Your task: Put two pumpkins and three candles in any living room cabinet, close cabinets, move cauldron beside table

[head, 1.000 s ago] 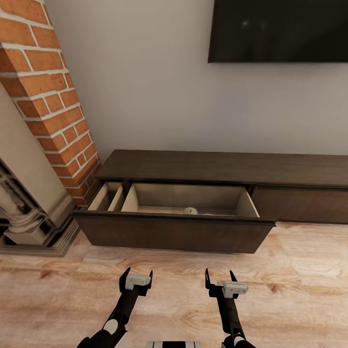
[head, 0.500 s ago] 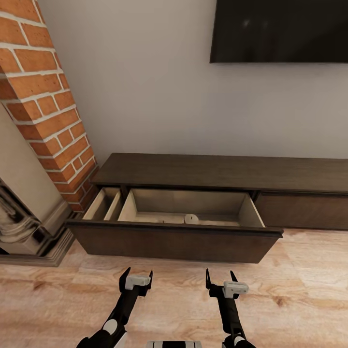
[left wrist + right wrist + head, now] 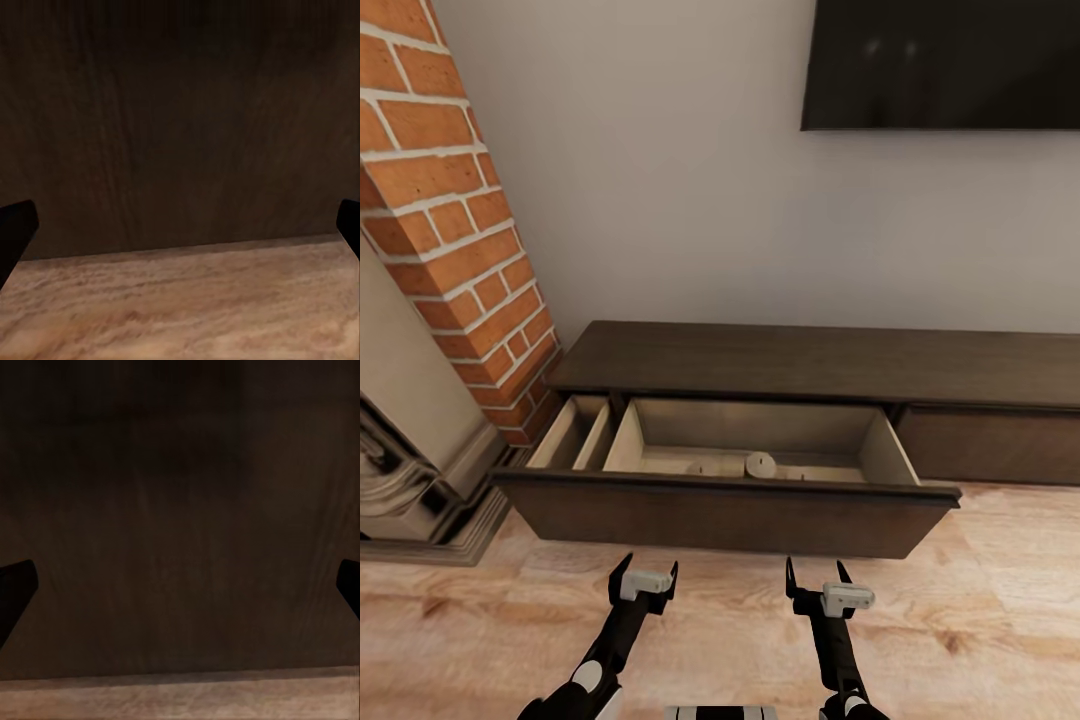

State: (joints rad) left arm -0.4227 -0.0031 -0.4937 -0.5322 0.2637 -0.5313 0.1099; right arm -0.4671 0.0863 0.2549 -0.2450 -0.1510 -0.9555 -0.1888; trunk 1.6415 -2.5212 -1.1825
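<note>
The view has drawn closer to the cabinet (image 3: 830, 362) since a second ago, so more of the open drawer's (image 3: 726, 510) pale inside shows. The drawer is pulled out over the wood floor (image 3: 980, 620), beside the brick fireplace (image 3: 450, 230) and below the dark screen (image 3: 945, 62). Three candles stand upright on the drawer bottom. The left gripper (image 3: 644, 575) and right gripper (image 3: 816, 578) hang before the drawer front, jaws apart, empty.

- Cabinet (image 3: 810, 360): dark brown wood, pale beige inside.
- Candles (image 3: 760, 464): grey-beige.
- Floor (image 3: 980, 620): light streaked wood grain.
- Chimney (image 3: 450, 220): orange-red brick, pale mortar.
- Wall (image 3: 680, 180): plain off-white.
- Screen (image 3: 940, 60): black.
</note>
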